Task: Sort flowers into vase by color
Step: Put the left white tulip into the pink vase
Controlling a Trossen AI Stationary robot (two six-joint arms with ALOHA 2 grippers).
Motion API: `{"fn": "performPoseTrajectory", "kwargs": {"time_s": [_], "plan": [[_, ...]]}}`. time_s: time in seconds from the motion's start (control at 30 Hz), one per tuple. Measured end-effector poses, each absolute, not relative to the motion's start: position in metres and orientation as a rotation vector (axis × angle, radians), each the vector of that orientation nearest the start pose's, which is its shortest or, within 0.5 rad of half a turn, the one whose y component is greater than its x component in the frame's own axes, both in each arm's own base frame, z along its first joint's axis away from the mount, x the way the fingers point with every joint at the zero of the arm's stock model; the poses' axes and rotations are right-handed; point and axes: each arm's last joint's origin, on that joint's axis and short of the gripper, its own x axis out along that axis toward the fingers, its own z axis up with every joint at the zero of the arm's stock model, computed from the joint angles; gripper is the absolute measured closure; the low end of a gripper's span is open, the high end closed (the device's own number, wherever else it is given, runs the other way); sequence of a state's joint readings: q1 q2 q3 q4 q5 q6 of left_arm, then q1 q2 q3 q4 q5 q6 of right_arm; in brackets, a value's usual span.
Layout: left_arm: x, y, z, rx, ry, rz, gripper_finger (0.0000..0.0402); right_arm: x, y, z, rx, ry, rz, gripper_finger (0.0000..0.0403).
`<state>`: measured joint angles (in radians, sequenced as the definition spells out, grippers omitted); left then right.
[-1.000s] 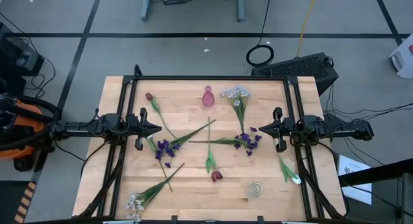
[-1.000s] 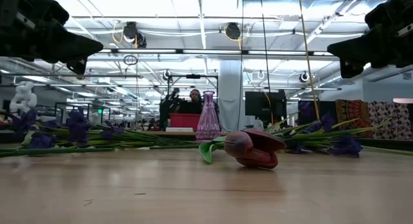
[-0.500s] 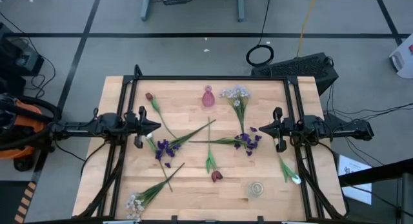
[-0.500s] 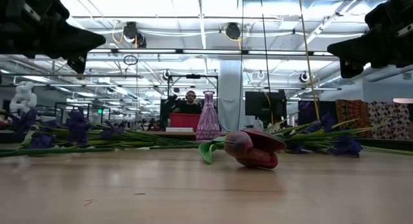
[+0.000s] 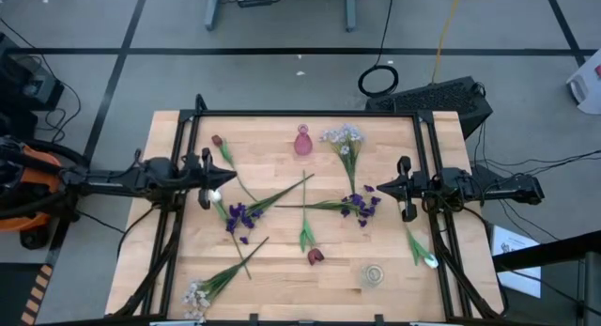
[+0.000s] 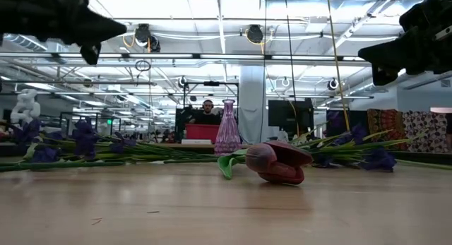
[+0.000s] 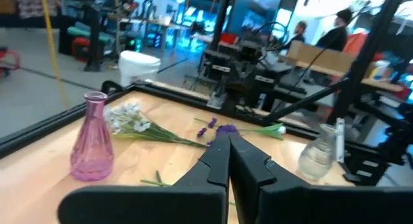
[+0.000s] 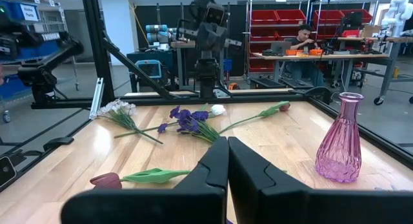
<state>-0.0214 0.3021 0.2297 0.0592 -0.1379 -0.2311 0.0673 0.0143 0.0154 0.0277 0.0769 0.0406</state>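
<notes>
My left gripper: pressed together, empty, left of frame.
My right gripper: pressed together, right.
Flowers: scattered across table.

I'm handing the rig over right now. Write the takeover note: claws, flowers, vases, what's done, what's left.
Left claw: shut, empty, raised over the table's left side.
Right claw: shut, empty, raised on the right side.
Pink vase: upright at the far edge, empty. Clear vase: near edge, right of centre, empty.
Flowers all flat on the table: purple blossoms left of centre and right of centre; dark red tulips and; tiny white sprays and; white tulip near the right edge.
Done: nothing sorted. Left: every flower.
</notes>
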Motion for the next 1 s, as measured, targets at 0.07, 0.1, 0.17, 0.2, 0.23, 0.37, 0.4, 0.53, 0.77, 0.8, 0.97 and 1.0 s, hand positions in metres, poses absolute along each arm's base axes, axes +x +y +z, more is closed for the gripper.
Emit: {"fn": "performPoseTrajectory", "kwargs": {"time_s": [0.07, 0.1, 0.17, 0.2, 0.23, 0.37, 0.4, 0.53, 0.77, 0.8, 0.97, 1.0], "plan": [[0.122, 0.002, 0.234, -0.224, 0.049, 0.147, 0.0397, 0.097, 0.004, 0.17, 0.042, -0.029, -0.009, 0.0403], [0.127, 0.002, 0.24, -0.219, 0.086, 0.168, 0.0398, 0.097, 0.004, 0.17, 0.043, -0.029, -0.009, 0.0403], [0.137, 0.003, 0.251, -0.206, 0.182, 0.221, 0.0398, 0.097, 0.004, 0.17, 0.043, -0.029, -0.009, 0.0403], [0.142, 0.004, 0.256, -0.209, 0.234, 0.248, 0.0398, 0.097, 0.004, 0.17, 0.043, -0.029, -0.009, 0.0403], [0.147, 0.004, 0.261, -0.214, 0.284, 0.273, 0.0398, 0.097, 0.004, 0.17, 0.043, -0.029, -0.009, 0.0403], [0.165, 0.007, 0.28, -0.292, 0.445, 0.372, 0.0399, 0.097, 0.004, 0.17, 0.043, -0.029, -0.009, 0.0403], [0.17, 0.008, 0.285, -0.325, 0.464, 0.395, 0.0399, 0.097, 0.004, 0.17, 0.043, -0.029, -0.009, 0.0403], [0.185, 0.013, 0.3, -0.427, 0.559, 0.483, 0.0399, 0.097, 0.004, 0.17, 0.043, -0.029, -0.009, 0.0403], [0.193, 0.036, 0.318, -0.771, 0.602, 0.79, 0.04, 0.097, 0.004, 0.17, 0.043, -0.029, -0.009, 0.0403], [0.194, 0.039, 0.319, -0.795, 0.593, 0.814, 0.04, 0.097, 0.004, 0.17, 0.043, -0.029, -0.009, 0.0403], [0.194, 0.053, 0.315, -0.834, 0.584, 0.887, 0.04, 0.097, 0.004, 0.17, 0.043, -0.029, -0.009, 0.0403], [0.195, 0.054, 0.315, -0.839, 0.588, 0.888, 0.04, 0.097, 0.004, 0.17, 0.043, -0.029, -0.009, 0.0403]]}}
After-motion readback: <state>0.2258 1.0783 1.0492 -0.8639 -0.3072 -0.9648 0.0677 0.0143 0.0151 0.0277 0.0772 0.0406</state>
